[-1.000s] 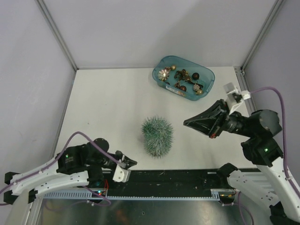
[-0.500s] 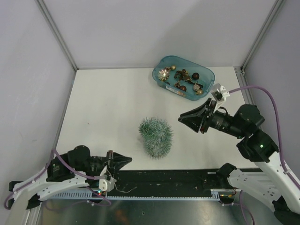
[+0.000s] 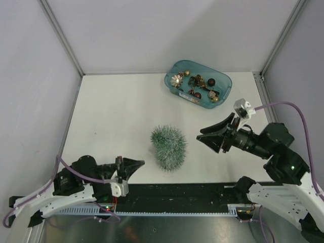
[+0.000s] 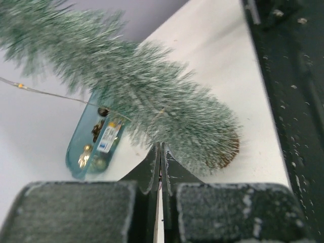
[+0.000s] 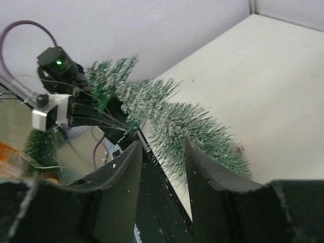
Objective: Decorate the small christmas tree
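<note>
Left tool: black two-finger unit at the near left edge of the white table, well above the surface. Jaws pressed together, nothing visibly between them; tips aimed at the tree, close to its bristles, not touching in the top view.

Small christmas tree: frosted bluish-green bottle-brush cone with a round wood-slice base. It sits centre-front on the table, between the two tools. It is upright.

Teal oval plastic tray: far right corner, well apart from the tree. It holds dark and gold ball ornaments.

Right tool: black fingers parted to a moderate gap, holding nothing, raised right of the tree and pointing at it.
</note>
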Robot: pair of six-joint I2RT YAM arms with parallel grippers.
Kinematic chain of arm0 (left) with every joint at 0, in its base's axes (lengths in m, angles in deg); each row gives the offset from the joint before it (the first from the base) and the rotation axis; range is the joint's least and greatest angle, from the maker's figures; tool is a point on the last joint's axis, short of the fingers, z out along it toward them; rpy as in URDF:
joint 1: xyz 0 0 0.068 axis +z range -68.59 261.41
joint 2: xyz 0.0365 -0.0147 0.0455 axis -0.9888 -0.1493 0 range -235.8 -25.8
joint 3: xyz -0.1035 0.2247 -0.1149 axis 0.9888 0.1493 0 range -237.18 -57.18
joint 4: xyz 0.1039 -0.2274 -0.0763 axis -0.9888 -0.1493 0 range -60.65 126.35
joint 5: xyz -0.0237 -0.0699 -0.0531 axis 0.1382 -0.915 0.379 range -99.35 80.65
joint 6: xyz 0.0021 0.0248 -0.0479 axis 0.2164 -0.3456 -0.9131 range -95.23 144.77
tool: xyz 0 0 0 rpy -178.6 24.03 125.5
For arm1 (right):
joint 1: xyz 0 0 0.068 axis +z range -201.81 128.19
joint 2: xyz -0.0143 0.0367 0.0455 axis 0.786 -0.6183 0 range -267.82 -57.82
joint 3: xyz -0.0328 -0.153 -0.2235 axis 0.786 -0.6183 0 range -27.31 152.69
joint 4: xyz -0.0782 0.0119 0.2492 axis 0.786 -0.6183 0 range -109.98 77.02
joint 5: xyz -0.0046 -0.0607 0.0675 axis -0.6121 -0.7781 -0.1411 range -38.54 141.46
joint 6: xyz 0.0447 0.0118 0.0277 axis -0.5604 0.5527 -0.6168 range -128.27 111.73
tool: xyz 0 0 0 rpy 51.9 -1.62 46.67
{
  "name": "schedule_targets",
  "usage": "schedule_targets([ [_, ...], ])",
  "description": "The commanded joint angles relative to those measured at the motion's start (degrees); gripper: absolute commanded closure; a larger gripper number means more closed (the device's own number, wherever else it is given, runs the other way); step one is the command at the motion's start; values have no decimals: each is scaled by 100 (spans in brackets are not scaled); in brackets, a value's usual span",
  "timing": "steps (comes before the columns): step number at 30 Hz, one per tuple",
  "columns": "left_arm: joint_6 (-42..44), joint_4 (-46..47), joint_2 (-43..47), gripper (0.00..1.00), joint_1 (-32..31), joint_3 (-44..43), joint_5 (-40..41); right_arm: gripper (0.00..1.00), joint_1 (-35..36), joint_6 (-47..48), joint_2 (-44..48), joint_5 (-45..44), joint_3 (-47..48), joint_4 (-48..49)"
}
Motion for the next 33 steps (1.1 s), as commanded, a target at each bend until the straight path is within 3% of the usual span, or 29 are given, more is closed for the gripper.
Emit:
schedule_targets([
  [1, -1041, 1188, 56, 100, 312, 40, 884, 56, 36, 331, -537, -254, 287, 384],
  [15, -1678, 1962, 247, 99, 683, 351, 804, 55, -13, 666, -1028, -358, 836, 844],
  [23, -2806, 2805, -338, 97, 746, 486, 1189, 55, -68, 992, -1469, -586, 920, 1018],
  [33, -3927, 3130, -1367, 92, 754, 392, 1236, 55, -103, 1237, -1771, -880, 851, 1103],
])
